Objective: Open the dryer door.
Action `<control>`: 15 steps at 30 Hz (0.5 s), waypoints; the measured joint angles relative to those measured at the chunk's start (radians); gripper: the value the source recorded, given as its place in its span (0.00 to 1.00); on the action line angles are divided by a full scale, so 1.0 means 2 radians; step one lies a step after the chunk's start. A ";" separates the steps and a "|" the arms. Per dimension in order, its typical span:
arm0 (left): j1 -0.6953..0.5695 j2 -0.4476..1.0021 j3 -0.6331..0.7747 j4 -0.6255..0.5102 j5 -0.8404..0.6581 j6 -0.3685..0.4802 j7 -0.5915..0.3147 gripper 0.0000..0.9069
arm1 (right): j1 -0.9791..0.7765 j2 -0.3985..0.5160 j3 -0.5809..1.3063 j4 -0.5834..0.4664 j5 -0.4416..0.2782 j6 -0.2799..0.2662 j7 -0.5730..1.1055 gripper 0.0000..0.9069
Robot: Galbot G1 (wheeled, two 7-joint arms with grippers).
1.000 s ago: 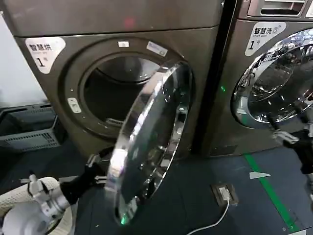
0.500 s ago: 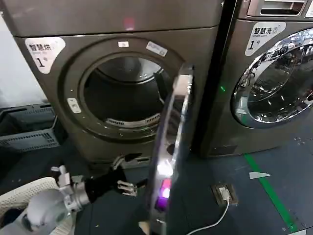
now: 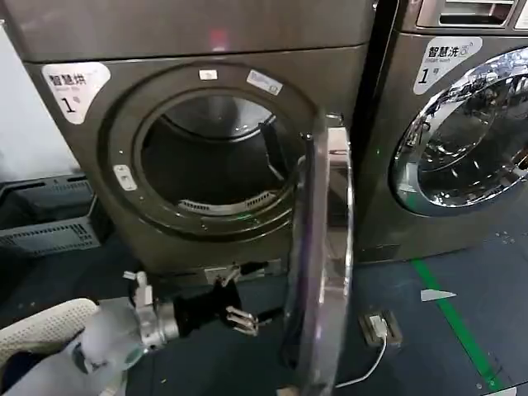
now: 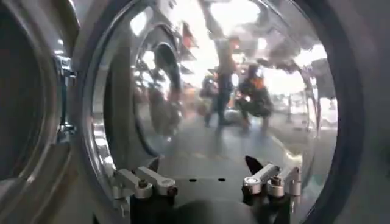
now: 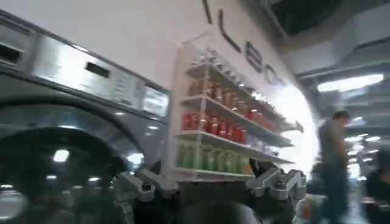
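Observation:
The brown dryer (image 3: 338,78) stands with its drum opening (image 3: 206,157) uncovered. Its chrome-rimmed door (image 3: 323,247) hangs swung out on the right-hand hinge, edge-on to me. My left gripper (image 3: 245,318) reaches low in front of the machine, open, its fingertips just short of the door's inner face. In the left wrist view the left gripper (image 4: 207,182) has both fingers spread, facing the door's bowl-shaped glass (image 4: 213,91) with nothing between them. My right gripper (image 5: 207,182) is open and points away at a shelf of bottles (image 5: 225,134).
A second machine (image 3: 462,140) with a shut chrome door stands right of the dryer. A grey crate (image 3: 49,216) sits on the floor at the left. A floor socket with a white cable (image 3: 378,326) and a green tape line (image 3: 454,322) lie right of the door.
The door has swung further out, from slanted across the opening to edge-on. My left gripper followed it rightward. The right arm has left the head view's right edge.

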 joint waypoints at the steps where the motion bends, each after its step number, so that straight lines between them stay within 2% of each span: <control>1: -0.004 0.001 0.007 0.000 0.000 -0.001 0.000 1.00 | -0.003 0.000 0.006 0.001 0.002 -0.002 -0.001 1.00; 9: -0.075 -0.010 0.096 0.022 0.001 -0.003 -0.007 1.00 | -0.030 0.002 0.057 0.013 0.012 -0.009 0.000 1.00; 15: -0.148 -0.029 0.172 0.052 -0.004 -0.008 -0.017 1.00 | -0.034 0.006 0.090 0.020 -0.029 -0.021 0.006 1.00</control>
